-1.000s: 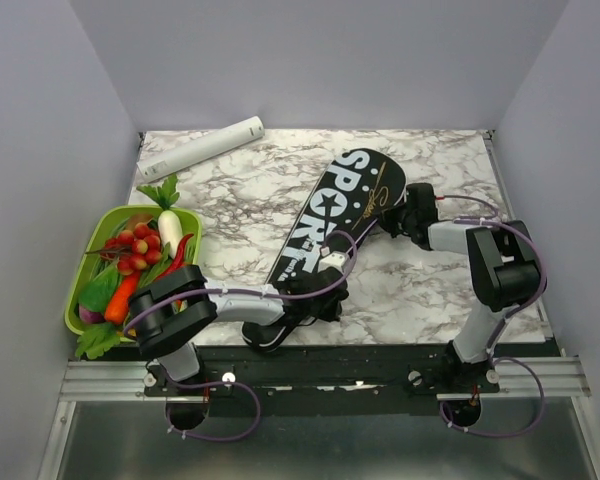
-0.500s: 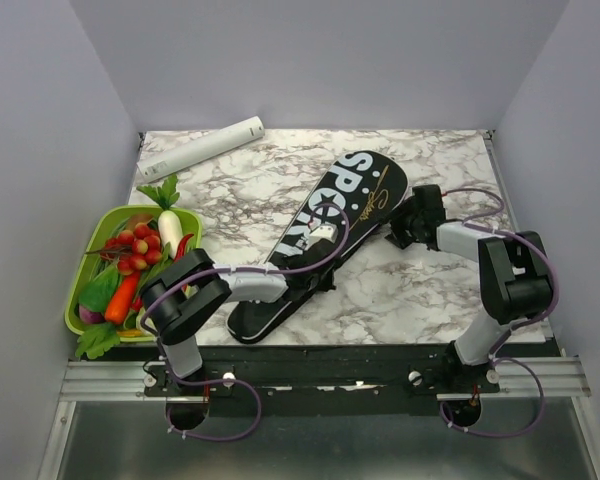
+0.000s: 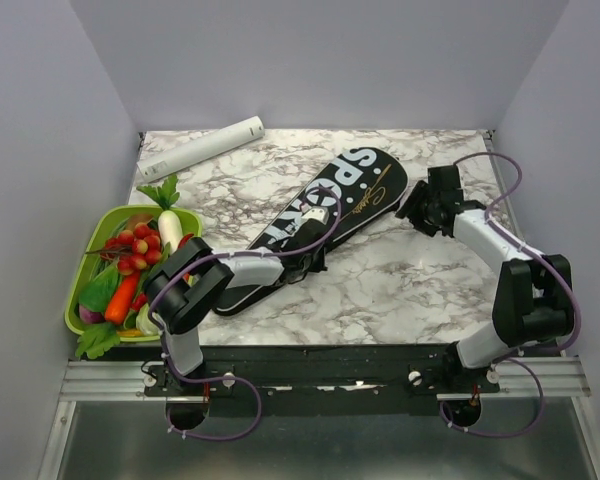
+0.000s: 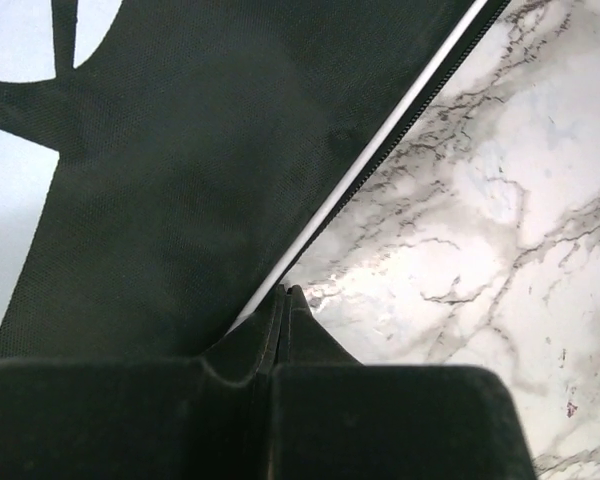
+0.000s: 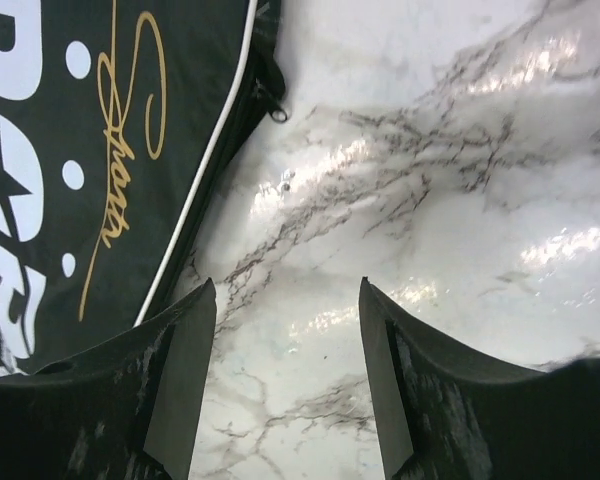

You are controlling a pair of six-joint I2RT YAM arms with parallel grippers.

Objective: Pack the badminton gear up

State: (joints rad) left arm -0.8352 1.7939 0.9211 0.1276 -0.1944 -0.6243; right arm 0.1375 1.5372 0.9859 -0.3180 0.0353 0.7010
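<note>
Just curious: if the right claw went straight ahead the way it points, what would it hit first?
The right gripper would probably meet the bare marble table first, just beside the black bag; depth is unclear.

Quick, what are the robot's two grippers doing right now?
Left gripper: closed, pinching the edge of the bag.
Right gripper: open, holding nothing.
</note>
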